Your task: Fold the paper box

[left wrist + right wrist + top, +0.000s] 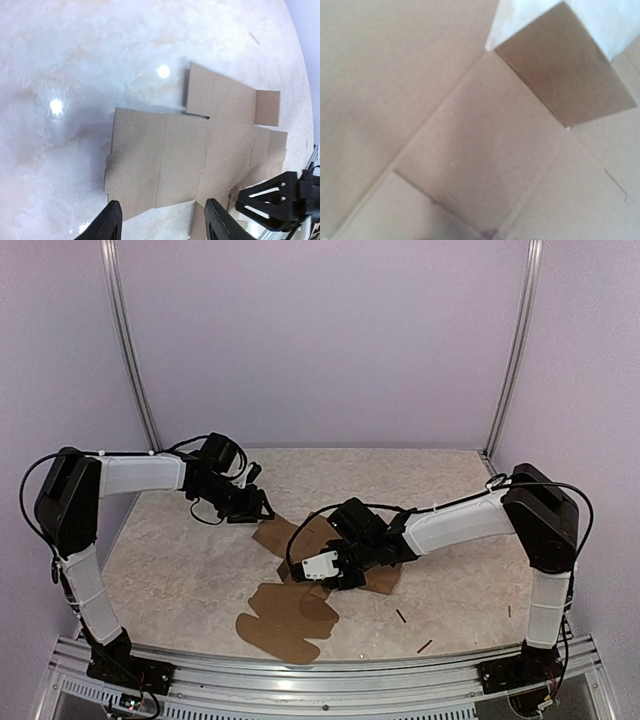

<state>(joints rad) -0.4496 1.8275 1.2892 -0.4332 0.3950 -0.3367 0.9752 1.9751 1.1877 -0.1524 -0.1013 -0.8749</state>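
The paper box (290, 620) is a flat brown die-cut cardboard sheet lying in the middle of the table, with flaps spread out. My left gripper (258, 508) hovers at the sheet's far left corner. In the left wrist view its fingers (112, 220) stand apart and open over the edge of the paper box (200, 145), with nothing between them. My right gripper (338, 576) is down on the sheet's centre. The right wrist view shows only creased panels of the paper box (485, 150) very close up, and its own fingers are hidden.
Three short dark sticks (400, 616) (424, 646) (508, 611) lie on the marble tabletop at the right front. A metal rail (330, 675) runs along the near edge. Purple walls and upright posts (130, 350) enclose the back.
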